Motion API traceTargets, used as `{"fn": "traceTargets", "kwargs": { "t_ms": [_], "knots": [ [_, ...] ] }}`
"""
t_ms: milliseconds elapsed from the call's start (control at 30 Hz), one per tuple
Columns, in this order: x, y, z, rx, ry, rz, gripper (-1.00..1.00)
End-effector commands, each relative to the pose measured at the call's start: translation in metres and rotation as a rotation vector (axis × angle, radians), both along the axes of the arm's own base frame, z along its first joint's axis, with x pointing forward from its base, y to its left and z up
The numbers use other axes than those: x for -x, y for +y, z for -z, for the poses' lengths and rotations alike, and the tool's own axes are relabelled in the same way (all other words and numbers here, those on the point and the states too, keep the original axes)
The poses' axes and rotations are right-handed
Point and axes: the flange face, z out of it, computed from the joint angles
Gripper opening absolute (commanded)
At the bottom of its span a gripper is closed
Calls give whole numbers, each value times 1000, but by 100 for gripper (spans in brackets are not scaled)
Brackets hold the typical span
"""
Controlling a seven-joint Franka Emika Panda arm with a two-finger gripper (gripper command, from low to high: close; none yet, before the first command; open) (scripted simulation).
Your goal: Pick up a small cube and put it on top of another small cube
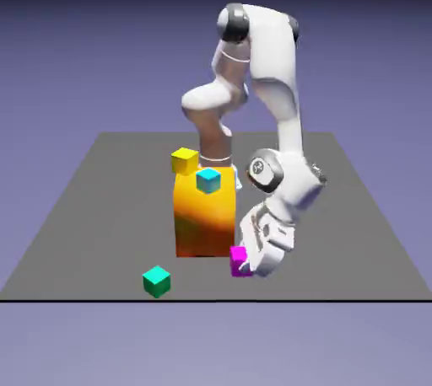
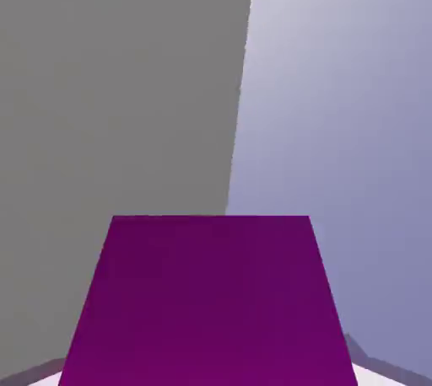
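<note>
The small magenta-pink cube sits between the fingers of my gripper, which is tilted and shut on it, low over the table to the right of the tall orange block's foot. In the hand view the cube fills the lower middle and hides most of the gripper. Only slivers of the fingertips show at the bottom corners. I cannot tell whether the cube touches the table.
The tall orange block stands just left of the gripper with a cyan cube on top. A yellow cube lies on top of the block too, at its back left. A teal-green cube rests near the front edge of the table.
</note>
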Motion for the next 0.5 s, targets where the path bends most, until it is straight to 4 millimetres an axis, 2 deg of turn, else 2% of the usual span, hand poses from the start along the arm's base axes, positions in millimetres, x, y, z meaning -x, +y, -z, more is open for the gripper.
{"fn": "traceTargets", "kwargs": {
  "t_ms": [0, 133, 167, 200, 300, 333, 367, 400, 467],
  "knots": [
    [-4, -25, -3, -2, -1, 86, -100],
    [-8, -122, -17, -25, 5, 427, -100],
    [-7, -131, -18, -29, 6, 458, -100],
    [-7, -131, -18, -29, 6, 458, -100],
    [6, -149, 35, -28, 6, 458, -100],
    [9, -152, 44, -29, 6, 458, -100],
    [9, -152, 44, -29, 6, 458, 100],
    [9, -152, 44, -29, 6, 458, 100],
    [-1, -140, 9, -28, 6, 458, 100]
  ]
}}
